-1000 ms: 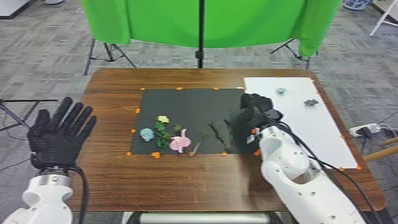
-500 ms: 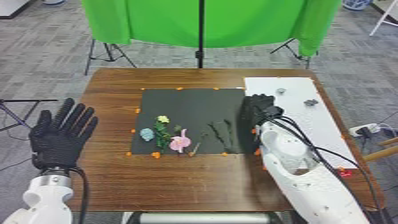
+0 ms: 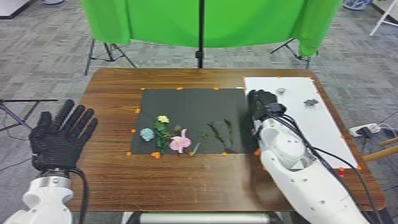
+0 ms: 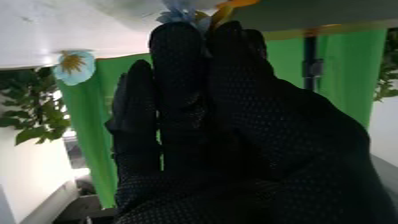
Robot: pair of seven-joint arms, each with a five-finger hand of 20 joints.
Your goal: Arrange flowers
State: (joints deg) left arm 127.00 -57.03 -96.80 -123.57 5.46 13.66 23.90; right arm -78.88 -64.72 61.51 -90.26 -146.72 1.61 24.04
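Pink flower (image 3: 179,143): lying on dark mat (image 3: 182,110). Pale flower (image 3: 311,102): resting on white paper (image 3: 330,137). Right robot hand (image 4: 187,135): narrow, straight-fingered, seemingly holding a blue flower; needing gentle pinching, sparing petals.

Saw green cloth (image 3: 142,25) beyond the brown table (image 3: 178,185), behind an upright black pole (image 3: 201,30). Noticed a blue-and-white pot (image 3: 356,4) farther back on the grey floor (image 3: 44,55), and white plugs (image 3: 362,130) just beside the table's right edge. Glimpsed leafy plants (image 4: 31,107) in the wrist view.
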